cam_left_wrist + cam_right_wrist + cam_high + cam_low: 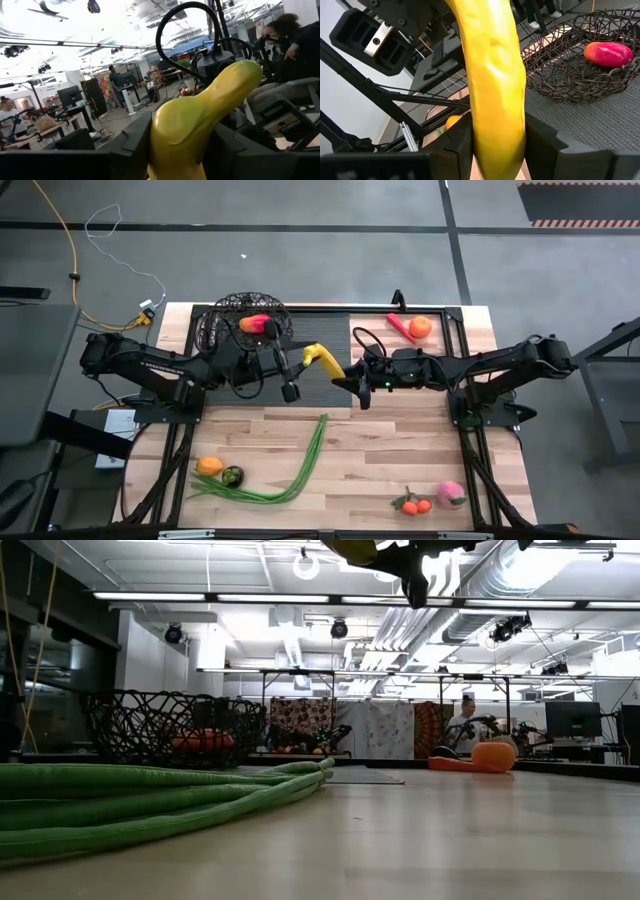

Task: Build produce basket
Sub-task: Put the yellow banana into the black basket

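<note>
The yellow banana (324, 361) hangs in the air over the black mat, between my two grippers. My left gripper (303, 360) is shut on its left end and my right gripper (346, 381) on its right end. The left wrist view shows the banana (200, 110) running from my left gripper (175, 137) toward the right arm. The right wrist view shows the banana (492, 65) rising from my right gripper (497, 142). The black wire basket (213, 330) stands on the table's far left and holds a red-pink fruit (258, 325). My left gripper pinches the banana's left end (172, 127) between its two fingers, coming level from the table's left and lying along the banana. The banana is lifted clear of the table. My right gripper pinches the banana's other end (497, 120) between its two fingers, coming level from the table's right. The fruit runs on out of the hold toward the left arm.
A red pepper (400, 327) and an orange (421, 327) lie at the far right. Long green stalks (295, 470) curve across the near middle, beside an orange (208, 466) and a dark green fruit (232, 476). Small oranges (415, 504) and a pink fruit (451, 494) lie near right.
</note>
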`<state>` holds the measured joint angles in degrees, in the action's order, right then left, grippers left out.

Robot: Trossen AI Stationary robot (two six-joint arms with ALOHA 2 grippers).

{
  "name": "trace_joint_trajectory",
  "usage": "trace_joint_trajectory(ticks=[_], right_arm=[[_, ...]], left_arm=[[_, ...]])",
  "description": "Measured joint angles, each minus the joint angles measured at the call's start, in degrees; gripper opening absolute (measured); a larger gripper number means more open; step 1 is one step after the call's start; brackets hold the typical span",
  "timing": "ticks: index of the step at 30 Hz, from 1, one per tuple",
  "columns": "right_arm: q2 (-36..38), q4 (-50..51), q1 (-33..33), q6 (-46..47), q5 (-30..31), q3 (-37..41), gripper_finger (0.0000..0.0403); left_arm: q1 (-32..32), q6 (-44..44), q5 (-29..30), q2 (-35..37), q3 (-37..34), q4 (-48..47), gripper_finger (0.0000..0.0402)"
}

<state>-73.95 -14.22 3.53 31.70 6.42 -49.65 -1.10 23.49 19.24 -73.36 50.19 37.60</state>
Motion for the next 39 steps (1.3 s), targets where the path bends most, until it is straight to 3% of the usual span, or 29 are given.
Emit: trace_joint_trajectory(ticks=[7,14,20,25,31,39], right_arm=[[0.0,-0.5,0.0,-0.3,0.0,0.0,0.0164],[0.6,-0.4,-1.0,-0.8,0.0,0.0,0.0236],[6.1,6.2,-3.8,-4.1,0.2,-0.9,0.0276],[13.2,12.5,-6.0,-7.0,1.2,-1.0,0.0279],[20.0,18.6,-7.2,-11.1,3.8,-1.0,0.0279],[25.2,21.4,-7.4,-12.4,3.8,-1.0,0.0279]], left_arm=[[0.0,1.9,-0.1,0.0,0.0,0.0,0.0107],[0.0,-0.3,0.0,0.2,0.0,-0.3,0.0111],[0.0,-0.7,3.6,2.5,-0.2,-5.0,0.0107],[-0.2,-3.0,6.8,10.6,-0.1,-16.2,0.011],[-2.3,-9.8,7.6,25.1,0.0,-31.8,0.0109],[-2.7,-19.6,16.0,39.5,0.0,-52.6,0.011]])
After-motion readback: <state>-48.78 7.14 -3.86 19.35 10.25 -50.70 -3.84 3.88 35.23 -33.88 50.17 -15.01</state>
